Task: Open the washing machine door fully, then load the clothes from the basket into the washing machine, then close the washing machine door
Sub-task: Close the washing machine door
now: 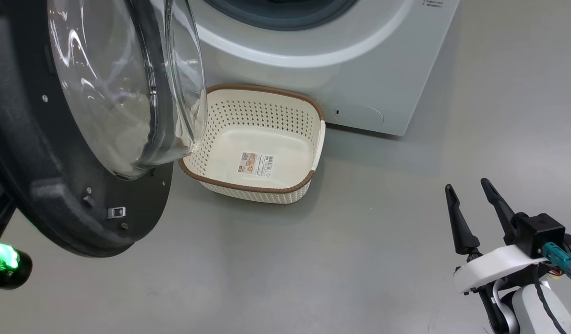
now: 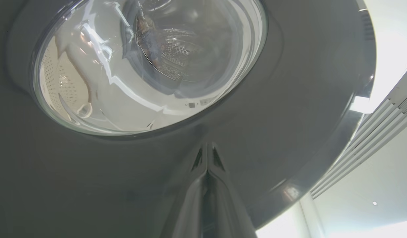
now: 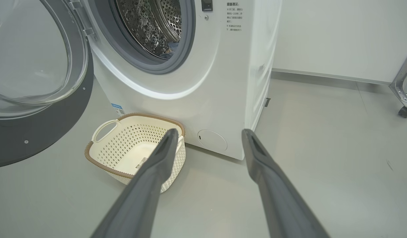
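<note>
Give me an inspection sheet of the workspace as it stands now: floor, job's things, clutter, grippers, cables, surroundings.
Surface: grey floor, bare around the basket.
Job's things: washing machine with its door standing open; basket on the floor against the machine's front, empty but for a label on its bottom; a bluish patch low in the drum, too small to identify.
Clutter: nothing seen.
Grippers: left gripper shut, tips at the door's dark outer face; right gripper open, holding nothing, above bare floor.
Cables: teal plug and wires at the right wrist, hanging free of the fingers.
Surroundings: white wall; metal frame leg on a caster.
</note>
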Robot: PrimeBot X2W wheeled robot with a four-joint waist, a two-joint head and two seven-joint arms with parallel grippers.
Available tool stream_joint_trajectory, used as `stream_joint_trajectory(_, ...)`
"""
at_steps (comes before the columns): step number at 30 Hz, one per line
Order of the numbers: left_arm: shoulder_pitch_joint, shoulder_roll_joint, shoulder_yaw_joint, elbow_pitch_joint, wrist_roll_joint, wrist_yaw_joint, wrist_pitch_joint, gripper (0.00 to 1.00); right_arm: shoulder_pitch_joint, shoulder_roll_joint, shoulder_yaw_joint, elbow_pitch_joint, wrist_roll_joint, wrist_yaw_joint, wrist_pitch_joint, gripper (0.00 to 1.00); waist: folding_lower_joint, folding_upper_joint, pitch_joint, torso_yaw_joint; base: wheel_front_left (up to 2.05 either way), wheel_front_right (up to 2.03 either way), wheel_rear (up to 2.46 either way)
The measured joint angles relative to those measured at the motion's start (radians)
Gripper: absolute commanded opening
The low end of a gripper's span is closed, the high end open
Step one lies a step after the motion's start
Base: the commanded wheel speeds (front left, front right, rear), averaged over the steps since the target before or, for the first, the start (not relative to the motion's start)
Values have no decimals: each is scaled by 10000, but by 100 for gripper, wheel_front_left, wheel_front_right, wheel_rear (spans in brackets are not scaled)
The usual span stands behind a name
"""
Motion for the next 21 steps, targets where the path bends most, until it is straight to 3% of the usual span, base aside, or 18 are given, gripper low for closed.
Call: stream_joint_trajectory(21,256,-1127,-573,-1555,-173,0,245,0,-200,499,107,332,104,-2,-198,100,0,0,32,-1681,0,0,0)
